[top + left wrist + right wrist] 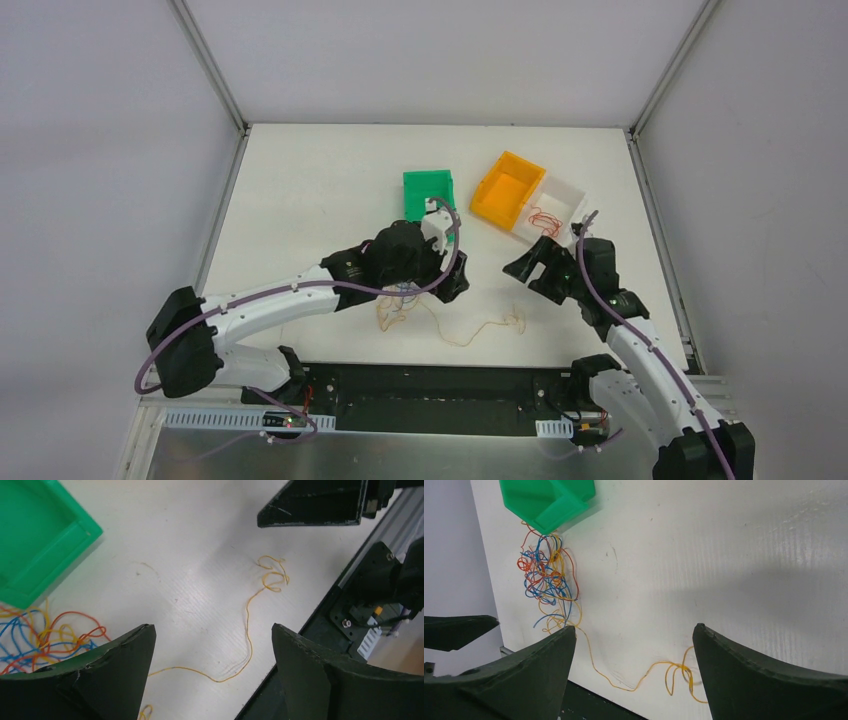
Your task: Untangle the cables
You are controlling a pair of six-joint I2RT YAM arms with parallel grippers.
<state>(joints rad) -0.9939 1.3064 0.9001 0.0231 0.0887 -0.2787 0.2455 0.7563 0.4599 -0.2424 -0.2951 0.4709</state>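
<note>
The cables form a tangle [546, 575] of blue, red, orange and yellow strands just below the green bin. In the left wrist view the tangle [45, 635] lies beside the left finger. One yellow strand [470, 335] trails out of it across the table to a curly end [513, 322]. That strand [247, 630] lies loose on the table under my open left gripper [211, 627], with nothing between the fingers. From above, the left gripper [450, 278] hovers over the tangle's right side. My right gripper [527, 270] stands open above the strand's curl [679, 672], apart from it.
A green bin [425, 185] sits behind the left gripper. An orange bin [510, 185] and a white tray [572, 190] holding thin red cables [545, 218] stand at the back right. The table's black near edge [295, 645] runs close to the yellow strand.
</note>
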